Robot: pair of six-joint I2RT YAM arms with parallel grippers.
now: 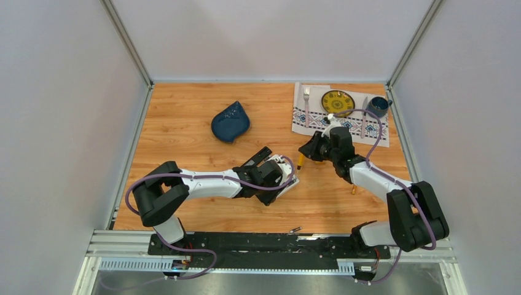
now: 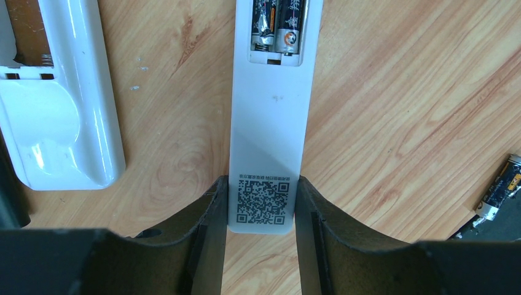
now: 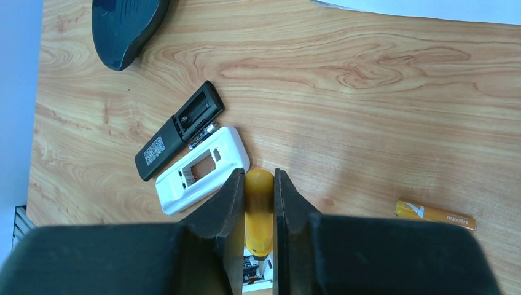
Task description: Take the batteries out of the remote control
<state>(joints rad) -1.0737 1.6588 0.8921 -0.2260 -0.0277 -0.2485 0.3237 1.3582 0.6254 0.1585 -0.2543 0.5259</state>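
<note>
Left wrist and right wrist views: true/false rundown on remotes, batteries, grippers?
1. The left gripper clamps the white remote at its QR-code end. True.
2. That remote's battery bay is empty. False: two batteries sit in the open bay.
3. The right gripper is shut on a yellow battery. True.
4. The black remote lies on a cloth placemat. False: it lies on the bare wooden table.
5. An orange battery lies loose on the table, off to one side of the right gripper. True.
</note>
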